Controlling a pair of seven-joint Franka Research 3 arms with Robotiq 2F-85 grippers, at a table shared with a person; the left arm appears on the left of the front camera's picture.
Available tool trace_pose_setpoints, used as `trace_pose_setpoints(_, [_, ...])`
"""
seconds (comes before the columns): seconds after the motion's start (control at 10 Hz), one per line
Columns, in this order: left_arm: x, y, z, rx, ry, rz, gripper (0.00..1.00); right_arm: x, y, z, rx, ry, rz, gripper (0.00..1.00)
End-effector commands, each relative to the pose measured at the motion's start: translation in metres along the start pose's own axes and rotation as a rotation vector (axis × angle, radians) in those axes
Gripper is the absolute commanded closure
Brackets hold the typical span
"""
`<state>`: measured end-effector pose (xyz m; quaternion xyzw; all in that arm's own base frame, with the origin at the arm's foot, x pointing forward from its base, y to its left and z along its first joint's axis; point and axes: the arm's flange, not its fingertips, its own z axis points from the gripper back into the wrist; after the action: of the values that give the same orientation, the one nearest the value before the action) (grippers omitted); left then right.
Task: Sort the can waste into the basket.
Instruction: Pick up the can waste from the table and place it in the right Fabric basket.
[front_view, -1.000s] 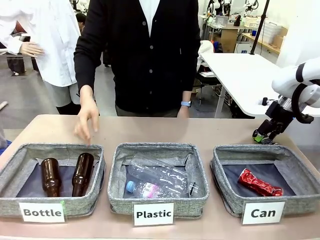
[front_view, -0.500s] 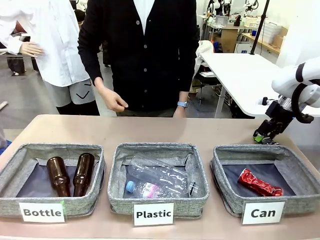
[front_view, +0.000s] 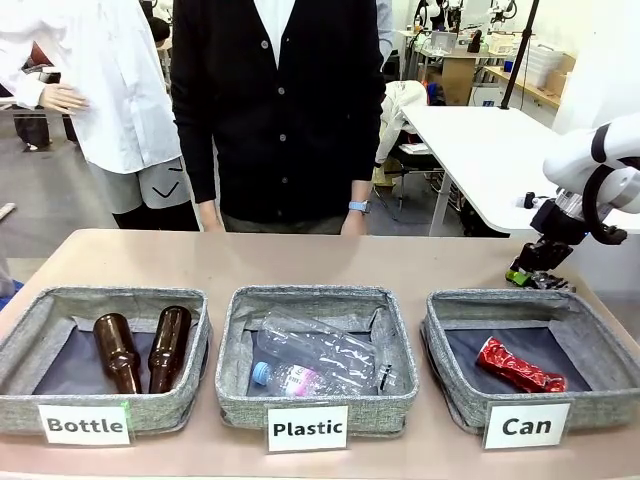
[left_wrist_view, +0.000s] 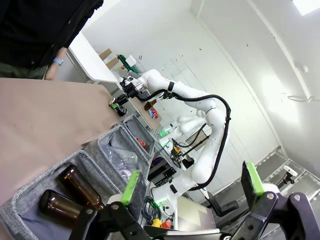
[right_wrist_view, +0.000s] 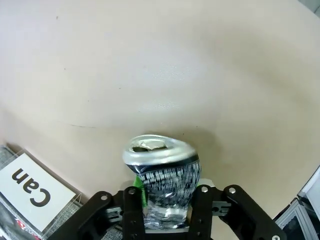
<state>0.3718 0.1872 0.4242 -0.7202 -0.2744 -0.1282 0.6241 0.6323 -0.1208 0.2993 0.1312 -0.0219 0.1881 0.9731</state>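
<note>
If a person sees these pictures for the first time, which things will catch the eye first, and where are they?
Three grey baskets stand in a row along the near edge: brown bottles left, clear plastic bottles in the middle, a crushed red can in the "Can" basket right. Behind that basket, the right end effector grips a dark crushed can.

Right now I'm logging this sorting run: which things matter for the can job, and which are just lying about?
Job:
dark can, in right gripper
red can
Can basket

Lying about:
brown bottles
plastic bottles
Bottle basket
Plastic basket
</note>
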Motion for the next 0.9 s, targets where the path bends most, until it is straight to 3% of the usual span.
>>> trace_pose_setpoints(0.0, [-0.001,-0.004,-0.001,0.007,0.012,0.012,0.0,0.002,0.001,-0.001,0.02,-0.018,-0.006,1.0])
trace_pose_setpoints(0.6, [-0.001,-0.004,-0.001,0.007,0.012,0.012,0.0,0.001,0.006,0.004,0.023,-0.036,0.008,1.0])
trace_pose_setpoints(0.8, [-0.001,-0.004,-0.001,0.007,0.012,0.012,0.0,-0.009,0.023,0.03,-0.034,-0.089,0.028,1.0])
